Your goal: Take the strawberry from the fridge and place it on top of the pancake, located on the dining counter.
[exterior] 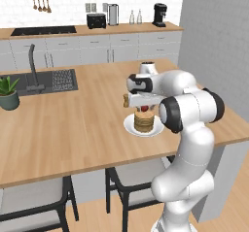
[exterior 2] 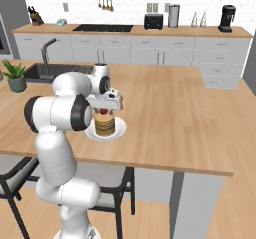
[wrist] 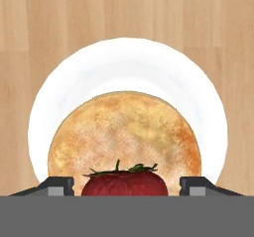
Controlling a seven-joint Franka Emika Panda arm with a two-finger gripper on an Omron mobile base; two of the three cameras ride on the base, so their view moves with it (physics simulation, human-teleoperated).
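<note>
- The robot's two-finger gripper (wrist: 124,186) points straight down over the plate, its dark fingertips (wrist: 57,185) spread with a clear gap on each side of the fruit, so nothing is clamped.
- The small bright red strawberry (wrist: 124,184) sits between them, apparently resting on the stack.
- The round golden-brown pancake (wrist: 126,132) lies centred on a small white plate (wrist: 129,57), giving a flat landing spot.
- The plate rests on the broad light-wood dining counter (exterior: 73,119), near its front edge.

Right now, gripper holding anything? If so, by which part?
Nothing gripped, it seems. In the hand view the strawberry sits between the fingertips with gaps either side, over the pancake. Gripper looks open, just releasing.
</note>
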